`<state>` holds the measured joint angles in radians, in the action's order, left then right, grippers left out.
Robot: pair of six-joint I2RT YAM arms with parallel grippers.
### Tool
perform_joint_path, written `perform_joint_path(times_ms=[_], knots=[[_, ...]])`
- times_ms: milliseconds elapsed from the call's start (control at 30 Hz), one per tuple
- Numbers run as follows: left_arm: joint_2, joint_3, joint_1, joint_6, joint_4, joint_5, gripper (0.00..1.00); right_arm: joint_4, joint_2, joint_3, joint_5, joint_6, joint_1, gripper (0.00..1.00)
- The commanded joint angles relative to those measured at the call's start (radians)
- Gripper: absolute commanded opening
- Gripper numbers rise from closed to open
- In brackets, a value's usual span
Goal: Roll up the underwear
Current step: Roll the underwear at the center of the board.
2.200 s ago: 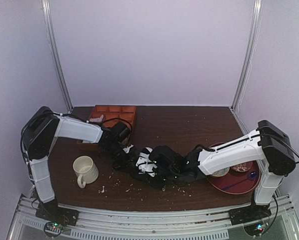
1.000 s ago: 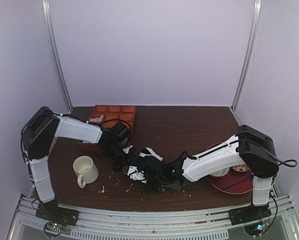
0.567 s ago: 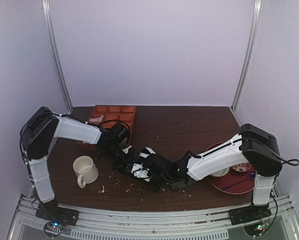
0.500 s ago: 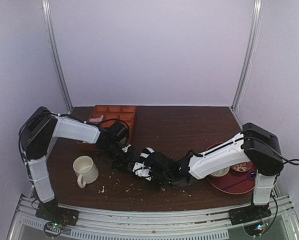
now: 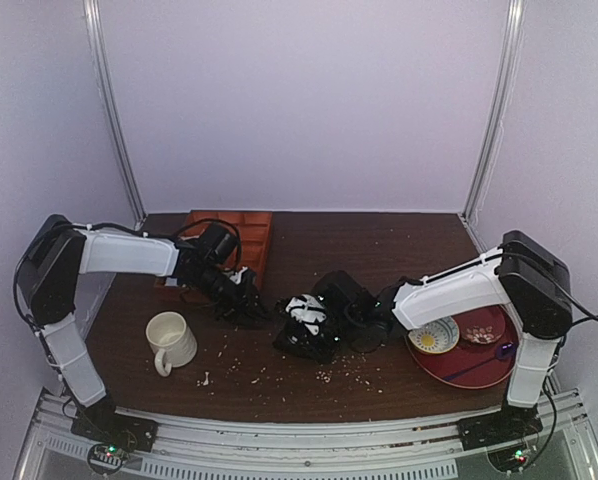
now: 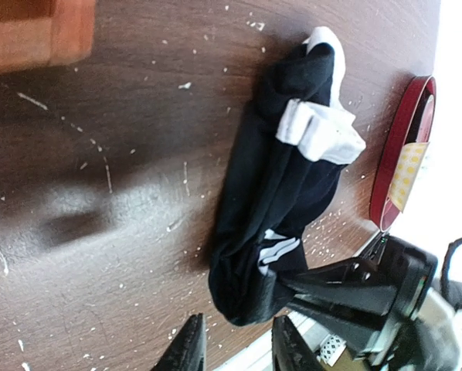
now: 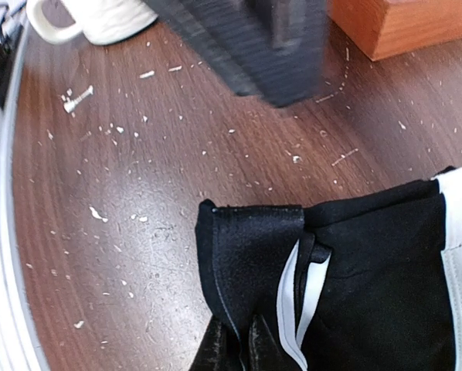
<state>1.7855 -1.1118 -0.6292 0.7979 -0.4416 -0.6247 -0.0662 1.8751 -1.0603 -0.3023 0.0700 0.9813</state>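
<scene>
Underwear (image 5: 307, 323) mid-table, between mug (image 5: 171, 341) and plate (image 5: 466, 362).

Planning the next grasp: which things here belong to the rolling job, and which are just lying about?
Job:
- underwear, a black bundle
- right gripper, shut on its edge
- left gripper, open, off the cloth

Lying about:
- mug
- orange tray
- red plate
- bowl
- crumbs

The dark brown wooden tabletop (image 5: 379, 250) carries a cream ceramic mug (image 5: 171, 340), an orange-brown compartment tray (image 5: 229, 240), a round red plate (image 5: 479, 365), the crumpled black underwear (image 5: 307, 325) and scattered white crumbs (image 5: 241, 368).
</scene>
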Motion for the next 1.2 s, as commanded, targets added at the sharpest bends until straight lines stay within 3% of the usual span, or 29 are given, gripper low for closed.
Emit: perform_joint_path(times_ms=[0, 700, 1167], knots=[[-0.031, 0.019, 0.000, 0.010, 0.029, 0.012, 0.41, 0.029, -0.004, 0.006, -0.168, -0.088, -0.052, 0.00], [-0.014, 0.001, 0.000, 0.017, 0.049, 0.041, 0.41, -0.193, 0.044, 0.141, -0.333, -0.337, -0.175, 0.00], [-0.005, -0.002, 0.001, 0.012, 0.052, 0.038, 0.40, -0.172, 0.085, 0.141, -0.387, -0.477, -0.242, 0.00]])
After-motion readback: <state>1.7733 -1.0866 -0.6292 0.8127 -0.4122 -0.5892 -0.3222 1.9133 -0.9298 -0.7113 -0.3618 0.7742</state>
